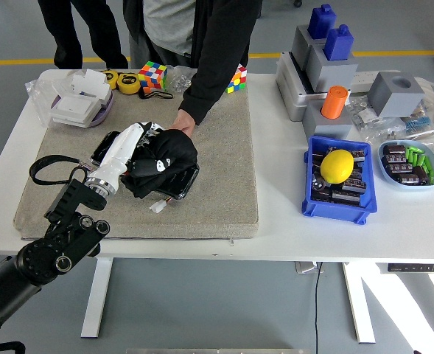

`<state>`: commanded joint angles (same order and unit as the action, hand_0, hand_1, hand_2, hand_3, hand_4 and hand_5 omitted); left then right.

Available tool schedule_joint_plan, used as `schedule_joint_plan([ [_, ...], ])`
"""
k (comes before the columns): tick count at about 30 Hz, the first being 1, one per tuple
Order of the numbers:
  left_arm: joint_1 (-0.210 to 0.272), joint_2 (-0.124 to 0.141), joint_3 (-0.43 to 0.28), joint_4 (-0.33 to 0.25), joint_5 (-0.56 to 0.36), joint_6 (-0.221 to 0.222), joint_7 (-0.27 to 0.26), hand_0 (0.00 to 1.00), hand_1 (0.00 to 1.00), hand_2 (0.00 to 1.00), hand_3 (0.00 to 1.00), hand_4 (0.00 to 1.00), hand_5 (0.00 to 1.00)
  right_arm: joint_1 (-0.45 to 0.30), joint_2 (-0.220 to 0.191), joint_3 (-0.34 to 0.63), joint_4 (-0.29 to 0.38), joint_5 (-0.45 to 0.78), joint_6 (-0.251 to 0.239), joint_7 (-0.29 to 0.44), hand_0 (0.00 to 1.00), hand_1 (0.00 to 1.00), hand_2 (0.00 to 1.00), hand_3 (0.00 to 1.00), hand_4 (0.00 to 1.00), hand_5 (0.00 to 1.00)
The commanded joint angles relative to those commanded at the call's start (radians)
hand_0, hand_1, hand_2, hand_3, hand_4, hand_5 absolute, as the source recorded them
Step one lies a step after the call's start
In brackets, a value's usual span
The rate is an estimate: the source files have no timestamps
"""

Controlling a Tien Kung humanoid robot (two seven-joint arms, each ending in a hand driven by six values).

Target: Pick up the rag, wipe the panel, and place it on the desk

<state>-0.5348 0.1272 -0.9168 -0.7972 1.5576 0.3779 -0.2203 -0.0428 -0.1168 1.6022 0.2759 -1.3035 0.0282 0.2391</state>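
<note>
Here the left hand (132,147) holds the bunched rag (161,158) on the panel (176,188), rag's length running left-right.

A white tabletop (275,221) is carried on pale legs (97,299) over a smooth grey floor (224,310). A yellow line (25,62) is painted across the floor beyond it. Bright light is cast at lower right.

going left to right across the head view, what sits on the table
white box on purple tray → black rag in the left hand → orange cylinder → yellow ball in blue bin → grey block with a round hole → light blue oval dish
</note>
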Motion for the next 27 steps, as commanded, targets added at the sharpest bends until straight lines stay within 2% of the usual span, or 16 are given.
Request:
schedule_joint_plan([
  [12, -0.026, 0.0, -0.146, 0.155, -0.01, 0.038, -0.046, 0.221, 0.27, 0.374, 0.557, 0.68, 0.002, -0.001, -0.001, -0.005, 0.001, 0.003, 0.0, 0.0, 0.589, 0.563, 0.477, 0.52, 0.911, 0.362],
  [23, -0.034, -0.001, -0.235, 0.211, -0.021, 0.091, -0.079, 0.221, 0.271, 0.374, 0.557, 0.681, 0.002, -0.002, 0.0, -0.011, 0.006, 0.009, 0.0, 0.0, 0.589, 0.563, 0.476, 0.52, 0.912, 0.362],
  [27, -0.034, 0.002, -0.24, 0.219, -0.017, 0.092, -0.076, 0.221, 0.272, 0.374, 0.557, 0.68, 0.002, -0.004, -0.001, -0.014, 0.006, 0.009, 0.0, 0.0, 0.588, 0.563, 0.477, 0.52, 0.911, 0.362],
])
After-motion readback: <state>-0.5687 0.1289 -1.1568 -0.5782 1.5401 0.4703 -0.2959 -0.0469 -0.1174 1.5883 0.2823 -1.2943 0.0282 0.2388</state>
